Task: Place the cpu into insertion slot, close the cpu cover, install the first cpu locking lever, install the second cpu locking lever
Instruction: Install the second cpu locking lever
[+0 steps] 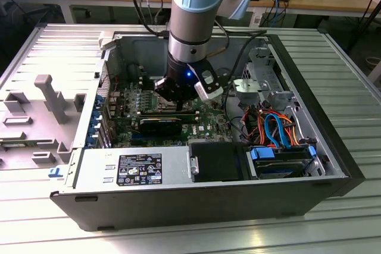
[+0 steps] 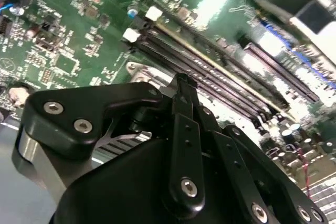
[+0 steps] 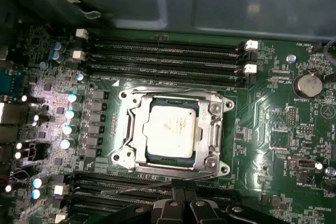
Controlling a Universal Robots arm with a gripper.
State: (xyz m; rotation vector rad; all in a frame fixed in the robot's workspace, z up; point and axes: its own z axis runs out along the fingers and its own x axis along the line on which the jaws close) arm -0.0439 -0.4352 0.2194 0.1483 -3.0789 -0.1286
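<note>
In the first wrist view the cpu (image 3: 170,129) lies flat in the insertion slot (image 3: 222,169), its silvery top facing up. The cpu cover (image 3: 137,129), a silver frame, lies closed around it. A thin wire locking lever (image 3: 131,189) runs along the socket edge nearest my fingertips, and another lever (image 3: 215,129) lies along a side of the cover. My gripper (image 3: 178,195) hovers just off that near edge, fingers together with nothing visible between them. The second wrist view shows the gripper (image 2: 181,83) shut, low over the green board. In the exterior view the gripper (image 1: 177,100) reaches down into the open computer case.
Black memory slots (image 3: 168,56) flank the socket on two sides. A row of capacitors (image 3: 68,121) stands beside it. In the exterior view, a power supply (image 1: 137,169), a drive cage (image 1: 283,162) with orange and blue cables (image 1: 277,126) and the case walls (image 1: 196,203) ring the board.
</note>
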